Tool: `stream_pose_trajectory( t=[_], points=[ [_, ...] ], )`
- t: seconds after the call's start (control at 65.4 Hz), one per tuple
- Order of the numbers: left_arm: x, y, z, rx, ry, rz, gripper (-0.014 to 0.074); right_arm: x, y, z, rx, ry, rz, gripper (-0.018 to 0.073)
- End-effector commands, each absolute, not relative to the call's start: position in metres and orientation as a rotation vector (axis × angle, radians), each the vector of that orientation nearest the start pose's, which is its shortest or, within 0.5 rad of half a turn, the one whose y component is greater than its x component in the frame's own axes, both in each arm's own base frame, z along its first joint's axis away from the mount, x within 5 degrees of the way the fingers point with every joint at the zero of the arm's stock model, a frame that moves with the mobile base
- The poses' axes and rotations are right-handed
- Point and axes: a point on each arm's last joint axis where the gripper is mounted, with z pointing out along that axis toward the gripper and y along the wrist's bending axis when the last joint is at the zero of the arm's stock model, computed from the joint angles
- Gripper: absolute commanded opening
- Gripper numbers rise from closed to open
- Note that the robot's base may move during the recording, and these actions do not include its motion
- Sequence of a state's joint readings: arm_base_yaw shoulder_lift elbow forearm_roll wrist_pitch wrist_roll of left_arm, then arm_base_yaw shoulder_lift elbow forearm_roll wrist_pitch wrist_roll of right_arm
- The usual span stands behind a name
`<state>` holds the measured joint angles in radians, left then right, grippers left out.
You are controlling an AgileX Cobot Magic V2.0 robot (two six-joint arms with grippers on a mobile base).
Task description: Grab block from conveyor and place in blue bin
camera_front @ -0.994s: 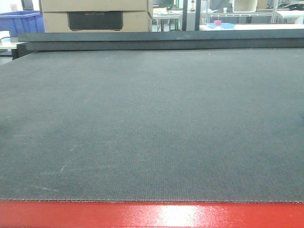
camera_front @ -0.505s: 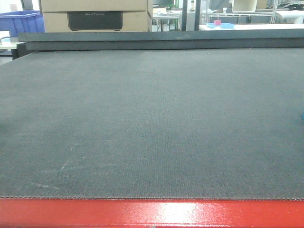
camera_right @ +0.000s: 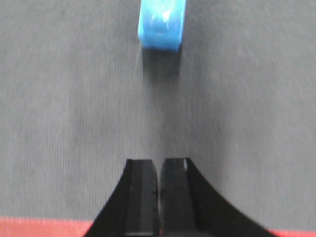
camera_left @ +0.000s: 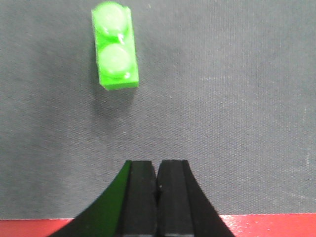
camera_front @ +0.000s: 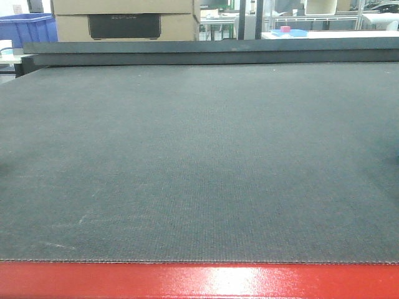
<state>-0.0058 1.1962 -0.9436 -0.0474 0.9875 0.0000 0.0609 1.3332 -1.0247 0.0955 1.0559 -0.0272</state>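
From the left wrist camera I see a bright green plastic building block (camera_left: 115, 47) with two round studs on top, one behind the other. It lies flat on the wide dark grey woven conveyor belt (camera_left: 237, 113), its long side running away from the camera and turned slightly off square, with a soft shadow just below it. The left gripper (camera_left: 157, 168) hangs over the near edge of the belt, well short of the block and a little to its right. Its two black fingers are clenched together with nothing between them, and a green sheen shows on the curved outer side of the left finger. On the right wrist camera, a glossy light blue plastic block (camera_right: 163, 24) sits on the belt at the top of the picture, cut off by the frame and somewhat blurred. The right gripper (camera_right: 159, 168) is nearly in line with it but well apart, its black fingers likewise pressed tight on nothing. The belt's glossy red metal frame (camera_front: 199, 283) runs along the near edge in the front view.
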Motion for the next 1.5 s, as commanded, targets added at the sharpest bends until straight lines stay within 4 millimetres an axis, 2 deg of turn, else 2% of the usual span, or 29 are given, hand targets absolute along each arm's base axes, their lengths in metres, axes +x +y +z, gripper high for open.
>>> stream_pose_trajectory(
  t=[0.0,0.076,0.138,0.184,0.306,0.566,0.658,0.765,0.949,1.147,1.239,1.331,1.423,1.484],
  points=[
    [0.224,-0.006,0.298,-0.041,2.715,-0.09,-0.0111,0.269,0.022,0.285,-0.062,2.862,0.135,0.0274],
    [0.224,-0.006,0.298,-0.041,2.717,-0.09,-0.0111,0.286,0.025,0.284,-0.051,2.862,0.163,0.0382],
    [0.224,-0.006,0.298,-0.042,2.717,-0.092,-0.0111,0.3,0.026,0.282,-0.046,2.858,0.174,0.0419],
    [0.224,-0.006,0.298,-0.042,2.717,-0.092,-0.0111,0.308,0.026,0.282,-0.045,2.852,0.174,0.0421],
    [0.224,-0.006,0.298,-0.042,2.717,-0.092,-0.0111,0.325,0.027,0.264,-0.037,2.87,0.171,0.0414],
    [0.224,-0.007,0.298,-0.045,2.716,-0.1,-0.0111,0.346,0.028,0.217,-0.023,2.964,0.165,0.0411],
    [0.224,-0.007,0.298,-0.057,2.716,-0.105,-0.0111,0.349,0.028,0.209,-0.021,2.977,0.164,0.0409],
    [0.224,-0.004,0.298,-0.197,2.71,-0.085,-0.0111,0.351,0.028,0.206,-0.019,2.969,0.163,0.0289],
    [0.24,0.001,0.303,-0.206,2.749,-0.003,-0.0111,0.35,0.028,0.21,-0.023,2.991,0.166,-0.0166],
    [0.281,0.001,0.299,-0.207,2.777,0.002,-0.0106,0.352,0.028,0.225,-0.028,2.951,0.168,-0.016],
    [0.301,0.004,0.291,-0.191,2.799,0.047,-0.0031,0.352,0.028,0.231,-0.029,2.937,0.168,-0.016],
    [0.315,0.005,0.285,-0.185,2.816,0.065,0.0099,0.352,0.028,0.232,-0.03,2.932,0.168,-0.016],
    [0.326,0.004,0.272,-0.185,2.847,0.069,0.026,0.352,0.028,0.232,-0.03,2.932,0.168,-0.016],
    [0.332,0.004,0.263,-0.183,2.856,0.069,0.0335,0.351,0.028,0.232,-0.03,2.935,0.168,-0.016]
  ],
)
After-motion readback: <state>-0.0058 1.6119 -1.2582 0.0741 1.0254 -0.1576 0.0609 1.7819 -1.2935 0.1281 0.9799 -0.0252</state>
